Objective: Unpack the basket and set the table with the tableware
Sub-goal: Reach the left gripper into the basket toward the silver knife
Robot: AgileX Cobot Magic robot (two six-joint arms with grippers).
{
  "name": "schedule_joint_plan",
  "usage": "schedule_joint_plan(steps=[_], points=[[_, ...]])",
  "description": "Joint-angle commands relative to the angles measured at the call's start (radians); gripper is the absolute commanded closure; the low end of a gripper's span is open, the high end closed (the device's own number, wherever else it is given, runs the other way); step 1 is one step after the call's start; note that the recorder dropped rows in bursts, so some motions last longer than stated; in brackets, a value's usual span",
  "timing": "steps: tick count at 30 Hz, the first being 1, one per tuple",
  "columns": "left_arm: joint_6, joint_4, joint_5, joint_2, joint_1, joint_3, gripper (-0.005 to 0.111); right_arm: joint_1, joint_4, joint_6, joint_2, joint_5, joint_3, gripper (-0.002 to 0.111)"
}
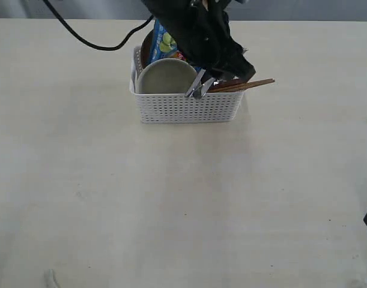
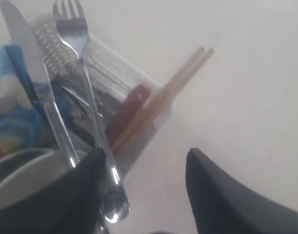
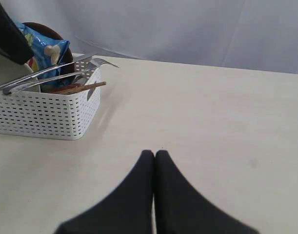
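pale beige table [image 1: 183, 198], white perforated basket [image 1: 186, 108] on it

right gripper [image 3: 154, 156] with fingers pressed together over the pale table [image 3: 217, 117], white basket [image 3: 46, 114] well apart, knife [image 3: 61, 67] and fork [image 3: 102, 62] leaning over its rim, chopsticks [image 3: 83, 87], blue chip bag [image 3: 46, 51]

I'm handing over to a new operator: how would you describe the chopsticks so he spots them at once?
Find the white perforated basket on the pale table. At its right end in the exterior view, the chopsticks poke out over the rim. They are two thin straight wooden sticks, unlike the shiny steel knife and fork or the dark red-brown spoon beside them.
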Motion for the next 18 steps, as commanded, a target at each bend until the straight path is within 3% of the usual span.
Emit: schedule_joint_plan(steps=[1,6,11,15,18], points=[[-0.194,0.182,0.007,0.069,-0.005,-0.084,0.058,0.003,0.0,0.002,-0.005,-0.007,0.004,0.109],[-0.21,0.23,0.095,0.153,-0.005,-0.195,0.058,0.003,0.0,0.002,-0.005,-0.007,0.004,0.109],[-0.225,0.232,0.09,0.181,-0.005,-0.201,0.059,0.003,0.0,0.002,-0.005,-0.007,0.004,0.109],[-0.232,0.226,0.098,0.195,-0.005,-0.201,0.069,0.003,0.0,0.002,-0.005,-0.007,0.004,0.109],[-0.258,0.228,0.073,0.199,-0.003,-0.201,0.069,0.003,0.0,0.002,-0.005,-0.007,0.004,0.109]])
